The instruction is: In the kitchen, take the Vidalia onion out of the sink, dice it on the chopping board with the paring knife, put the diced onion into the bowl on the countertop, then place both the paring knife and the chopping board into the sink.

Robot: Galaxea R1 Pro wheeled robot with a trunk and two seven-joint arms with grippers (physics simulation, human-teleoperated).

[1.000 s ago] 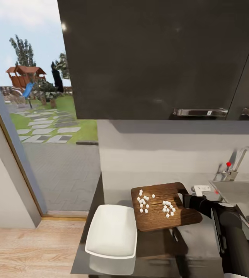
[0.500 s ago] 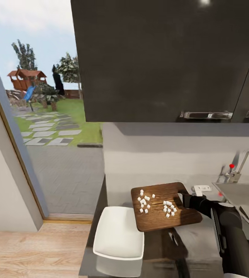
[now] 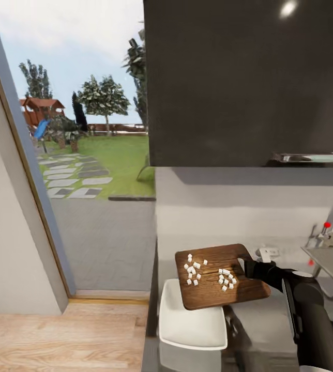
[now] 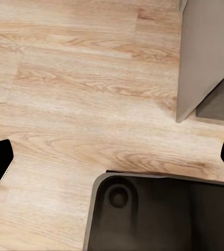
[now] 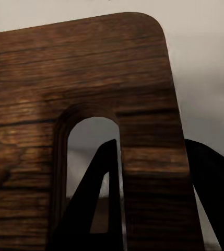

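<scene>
**Board of diced onion held over the bowl**

The right claw (image 3: 247, 266) is clenched on the chopping board (image 3: 219, 276) by its handle end; the diced onion (image 3: 208, 271) lies beyond the claw on the level board, and the bowl (image 3: 190, 325) sits on the bench (image 3: 270, 320) partly beneath the board's far end; tip slowly away from the claw, far edge lowest (judging by the overlap, more reach over the bowl would help). The right wrist view alone shows a finger (image 5: 93, 209) through the handle slot; the left claw (image 4: 112, 157), fingers apart, hangs over wooden floor (image 4: 65, 78).
</scene>
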